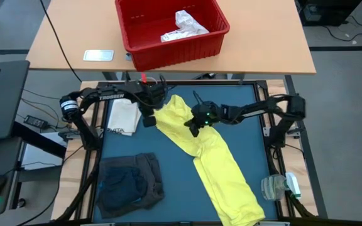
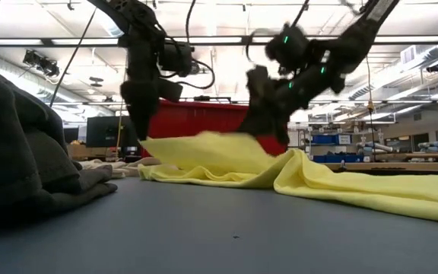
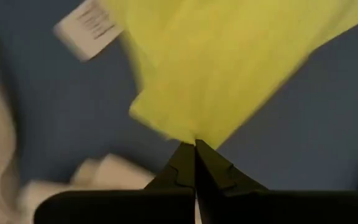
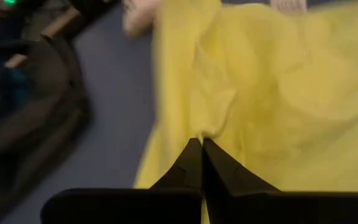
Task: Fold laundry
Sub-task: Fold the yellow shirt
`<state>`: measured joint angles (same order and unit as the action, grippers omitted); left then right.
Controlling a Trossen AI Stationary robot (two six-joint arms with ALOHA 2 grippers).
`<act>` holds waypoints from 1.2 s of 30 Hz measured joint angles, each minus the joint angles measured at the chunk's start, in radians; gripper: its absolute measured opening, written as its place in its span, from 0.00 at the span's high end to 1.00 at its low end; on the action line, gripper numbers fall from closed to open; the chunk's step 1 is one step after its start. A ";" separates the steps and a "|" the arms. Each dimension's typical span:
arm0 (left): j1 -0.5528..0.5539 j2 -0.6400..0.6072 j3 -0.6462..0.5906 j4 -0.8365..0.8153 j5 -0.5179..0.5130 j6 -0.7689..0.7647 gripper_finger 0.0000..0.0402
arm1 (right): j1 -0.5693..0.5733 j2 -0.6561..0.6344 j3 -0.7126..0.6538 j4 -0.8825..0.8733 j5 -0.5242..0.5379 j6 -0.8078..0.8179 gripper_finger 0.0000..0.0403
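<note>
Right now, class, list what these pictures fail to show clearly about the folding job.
- Label on the yellow garment: left wrist view, its print is blurred.
- Yellow garment's lower end: high view, cut off by the bottom edge.
- Dark grey garment: low view, cut off by the left edge.
- Red bin contents: high view, white item too small to identify.

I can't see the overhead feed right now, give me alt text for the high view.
Both end effectors, left and right, are shut on the long yellow garment lying diagonally across the blue table. Dark grey clothes sit near the left front corner.
</note>
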<state>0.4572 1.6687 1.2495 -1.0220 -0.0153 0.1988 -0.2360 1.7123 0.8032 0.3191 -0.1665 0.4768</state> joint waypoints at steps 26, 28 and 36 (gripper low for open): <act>-0.229 -0.179 0.000 -0.177 0.025 -0.235 1.00 | 0.272 0.046 0.001 0.126 0.040 0.254 1.00; -0.209 -0.179 0.000 -0.118 -0.004 -0.217 1.00 | 0.274 0.046 0.001 0.128 0.060 0.304 1.00; -0.024 -0.154 0.002 0.304 -0.056 -0.048 1.00 | 0.269 0.037 -0.037 0.096 0.309 0.611 1.00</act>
<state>0.4331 1.5146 1.2510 -0.7176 -0.0714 0.1505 0.0331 1.7492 0.7667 0.4150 0.1425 1.0882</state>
